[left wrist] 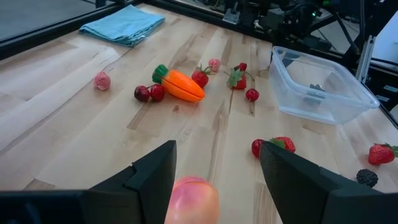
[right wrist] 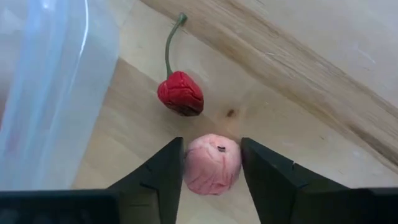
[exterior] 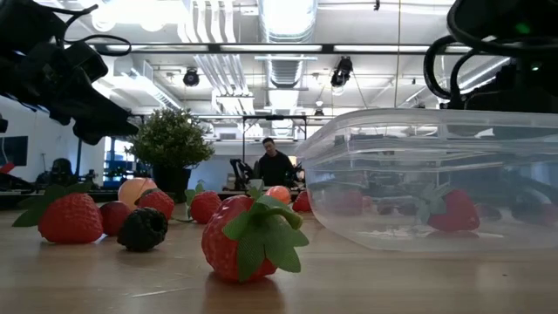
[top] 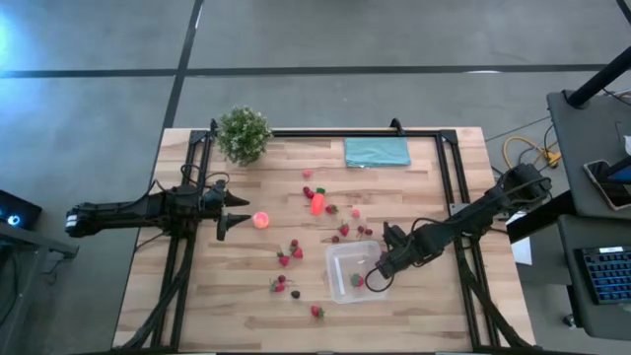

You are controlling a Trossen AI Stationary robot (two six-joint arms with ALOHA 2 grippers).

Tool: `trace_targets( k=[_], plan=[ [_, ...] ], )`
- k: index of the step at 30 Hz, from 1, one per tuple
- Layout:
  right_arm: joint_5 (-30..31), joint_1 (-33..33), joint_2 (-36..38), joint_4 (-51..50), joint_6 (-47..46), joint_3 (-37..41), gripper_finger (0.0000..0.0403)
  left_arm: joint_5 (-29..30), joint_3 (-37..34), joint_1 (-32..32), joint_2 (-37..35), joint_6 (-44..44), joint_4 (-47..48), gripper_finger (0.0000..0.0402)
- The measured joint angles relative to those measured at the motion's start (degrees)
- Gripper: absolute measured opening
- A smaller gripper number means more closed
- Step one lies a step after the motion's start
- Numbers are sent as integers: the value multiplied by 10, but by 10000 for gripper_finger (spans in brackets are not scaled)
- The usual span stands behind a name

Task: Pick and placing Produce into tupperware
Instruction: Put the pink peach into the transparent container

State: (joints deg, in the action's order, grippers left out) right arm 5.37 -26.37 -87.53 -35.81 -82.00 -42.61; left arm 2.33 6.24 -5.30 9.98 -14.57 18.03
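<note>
The clear tupperware (top: 340, 258) stands on the table at the near right, with one strawberry (top: 357, 280) inside. My right gripper (right wrist: 212, 168) points down beside the tub's wall (right wrist: 37, 93), its fingers on a small pink knobbly piece of produce (right wrist: 212, 163). A red cherry (right wrist: 180, 93) lies just beyond that piece. My left gripper (left wrist: 217, 180) waits open at the table's left. A pink-orange ball (left wrist: 191, 199) lies on the table just beyond its fingertips, apart from them. An orange carrot (top: 317, 204) and several red pieces lie scattered mid-table. My right gripper has the pink piece between its two fingers, which meet its two opposite sides (right wrist: 193, 165). The fingers come from above, pointing down. The piece sits on the wooden table top.
A potted plant (top: 244, 133) stands at the far left and a teal cloth (top: 377, 151) lies at the far edge. Loose strawberries (top: 286, 258) and a dark berry (exterior: 142, 228) lie left of the tub. A person (exterior: 274, 166) stands in the room behind.
</note>
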Motion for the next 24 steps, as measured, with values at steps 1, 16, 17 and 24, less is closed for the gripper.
trace_targets(
  k=[1,16,17,24],
  plan=[
    [0,0,0,0,0,0,141,0,0,0,0,0,0,217],
    [-26,-12,17,-5,-4,-37,89,0,0,0,0,0,0,217],
    [-23,-14,23,-15,-2,-49,90,0,0,0,0,0,0,217],
    [22,-33,40,-159,43,-178,90,0,0,0,0,0,0,217]
  ],
)
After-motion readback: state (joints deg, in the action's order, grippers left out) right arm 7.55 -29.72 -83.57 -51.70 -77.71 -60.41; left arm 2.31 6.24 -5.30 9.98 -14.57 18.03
